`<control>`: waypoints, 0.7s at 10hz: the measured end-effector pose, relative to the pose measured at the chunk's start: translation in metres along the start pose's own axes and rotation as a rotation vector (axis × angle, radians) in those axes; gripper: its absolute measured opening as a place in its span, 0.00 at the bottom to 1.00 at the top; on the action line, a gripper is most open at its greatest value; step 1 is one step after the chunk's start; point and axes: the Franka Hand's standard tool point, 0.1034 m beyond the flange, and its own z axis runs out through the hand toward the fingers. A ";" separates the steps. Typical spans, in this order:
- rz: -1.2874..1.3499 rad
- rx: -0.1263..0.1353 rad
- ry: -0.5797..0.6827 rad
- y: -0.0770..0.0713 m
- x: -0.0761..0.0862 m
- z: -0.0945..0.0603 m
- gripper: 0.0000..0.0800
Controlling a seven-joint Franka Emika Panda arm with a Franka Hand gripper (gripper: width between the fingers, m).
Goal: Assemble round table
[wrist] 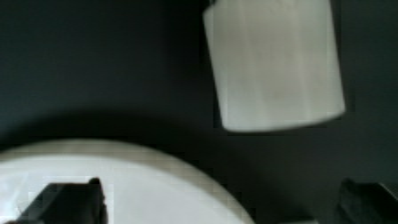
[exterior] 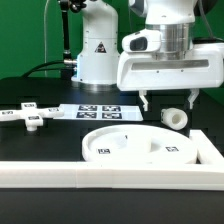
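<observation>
The large rimmed round disc (exterior: 135, 146) lies flat on the black table near the front. The short cylindrical leg (exterior: 175, 117) lies on its side behind the disc toward the exterior view's right. The flat cross-shaped base (exterior: 30, 115) lies at the exterior view's left. My gripper (exterior: 168, 100) hangs open and empty above the disc's back edge, next to the leg. In the wrist view the disc's edge (wrist: 125, 180) and the leg (wrist: 270, 65) show beneath my gripper (wrist: 214, 203), with the fingers wide apart and nothing between them.
The marker board (exterior: 97, 111) lies on the table behind the disc. A long straight white rail (exterior: 110, 172) runs along the front and up the exterior view's right side. The arm's white base (exterior: 97, 50) stands at the back.
</observation>
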 end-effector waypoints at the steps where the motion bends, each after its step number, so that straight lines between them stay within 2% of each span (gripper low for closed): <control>1: 0.001 -0.004 -0.048 0.000 0.001 -0.001 0.81; 3: -0.003 -0.016 -0.204 0.002 -0.002 -0.001 0.81; 5: 0.008 -0.034 -0.364 -0.005 -0.007 0.000 0.81; 7: -0.003 -0.039 -0.470 -0.011 -0.006 0.002 0.81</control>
